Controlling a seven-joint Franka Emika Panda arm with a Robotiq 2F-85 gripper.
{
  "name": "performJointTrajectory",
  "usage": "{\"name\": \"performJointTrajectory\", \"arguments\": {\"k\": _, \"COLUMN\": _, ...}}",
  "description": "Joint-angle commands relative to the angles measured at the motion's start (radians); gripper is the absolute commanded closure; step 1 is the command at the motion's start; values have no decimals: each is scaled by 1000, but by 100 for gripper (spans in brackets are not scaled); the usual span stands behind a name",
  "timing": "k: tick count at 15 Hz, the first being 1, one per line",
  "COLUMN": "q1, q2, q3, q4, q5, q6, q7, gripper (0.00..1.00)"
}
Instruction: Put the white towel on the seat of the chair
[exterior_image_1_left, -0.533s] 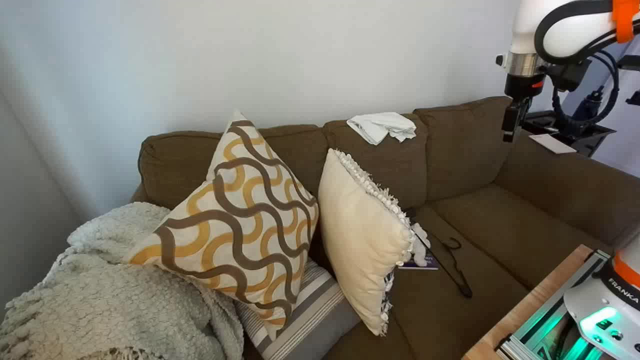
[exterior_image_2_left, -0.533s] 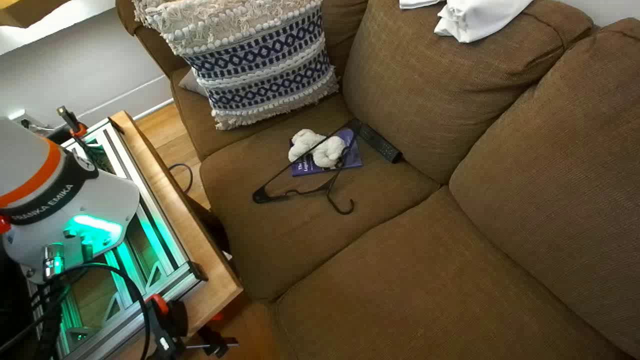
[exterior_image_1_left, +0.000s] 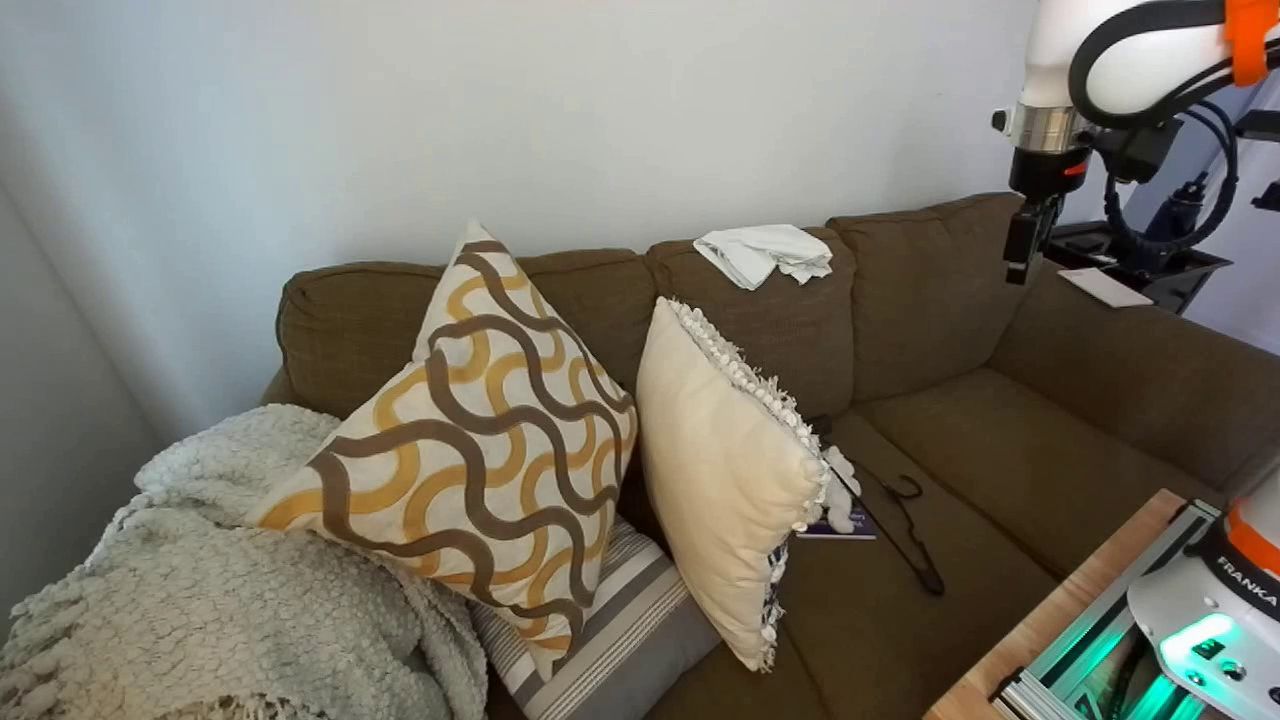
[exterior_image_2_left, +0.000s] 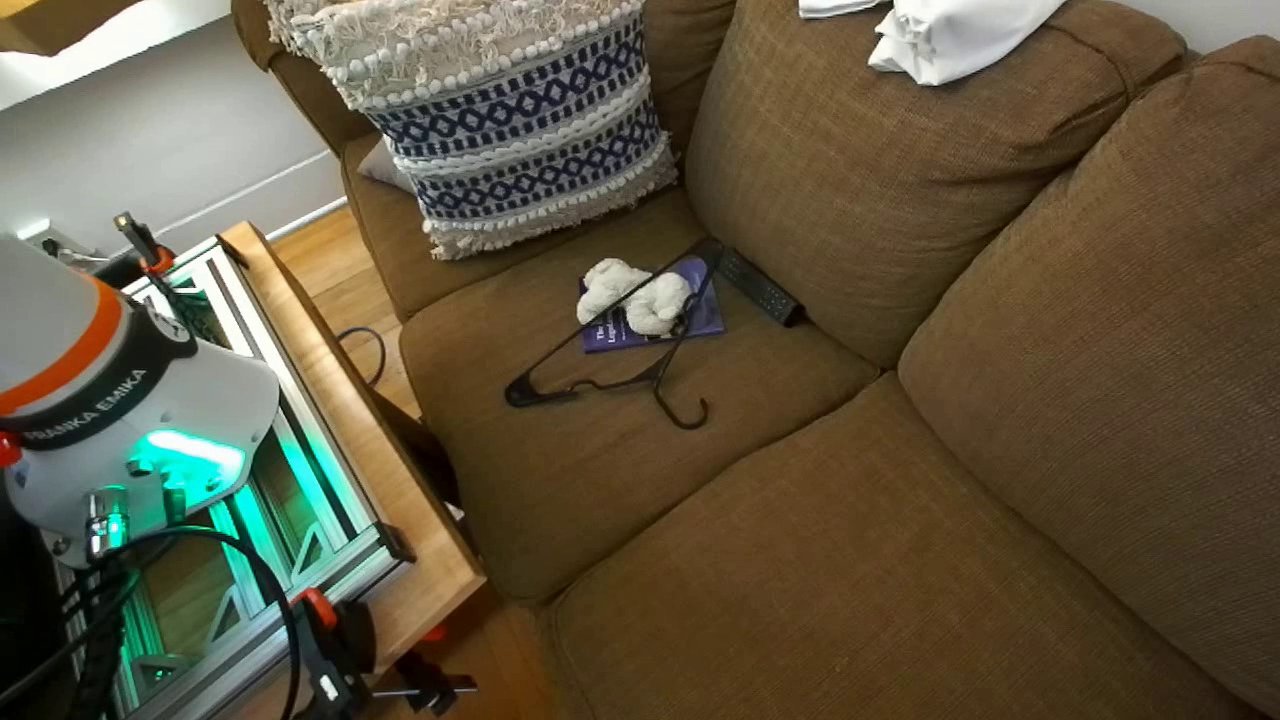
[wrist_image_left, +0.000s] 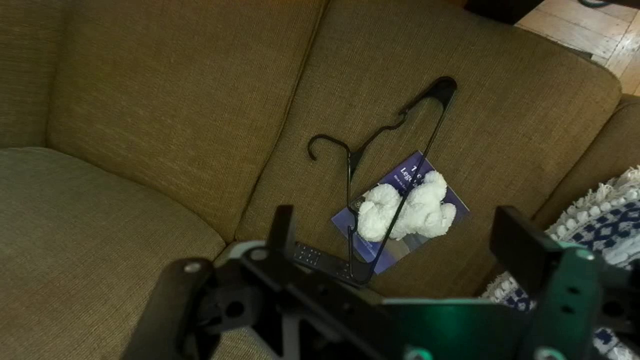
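Nothing's budged that I can spot since half a second ago: the arm (exterior_image_1_left: 1065, 55) and the white towel (exterior_image_1_left: 765, 250) sit right where they were. I'd call this the pre-grab stage, with the reach yet to start. The gripper (wrist_image_left: 395, 227) has its fingers spread wide, holding nothing, up high and well apart from the towel, which is slumped in loose folds over the top of a back cushion (exterior_image_2_left: 860, 170). The task's "chair" has to be this couch (exterior_image_1_left: 1150, 370), I reckon, so its seat (exterior_image_2_left: 860, 560) is the target. Next move should be heading over to the towel, coming down with a finger either side of a fold, pinching, lifting, then lowering it onto the seat. The towel looks thin and smooth, so it'll probably droop, and a shallow pinch might slip. The couch is a coarse brown weave, likely a bit grabby. Also on the seat: a skinny black hanger (wrist_image_left: 354, 159) with a curled hook, lying across a fuzzy white lump (wrist_image_left: 425, 212) on a flat purple book (wrist_image_left: 400, 176). Wouldn't want the towel catching on that hook.
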Motion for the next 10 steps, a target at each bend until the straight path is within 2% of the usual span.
{"name": "performJointTrajectory", "arguments": {"k": 1, "q1": 0, "q2": 13, "q3": -19, "q4": 8, "q5": 8, "q6": 39, "q7": 45, "gripper": 0}}
{"name": "performJointTrajectory", "arguments": {"k": 6, "q1": -49, "q2": 86, "q3": -101, "q4": 30, "q5": 60, "q6": 320, "q7": 125, "gripper": 0}}
{"name": "performJointTrajectory", "arguments": {"k": 10, "q1": -49, "q2": 212, "q3": -201, "q4": 81, "q5": 180, "q6": 591, "q7": 28, "gripper": 0}}
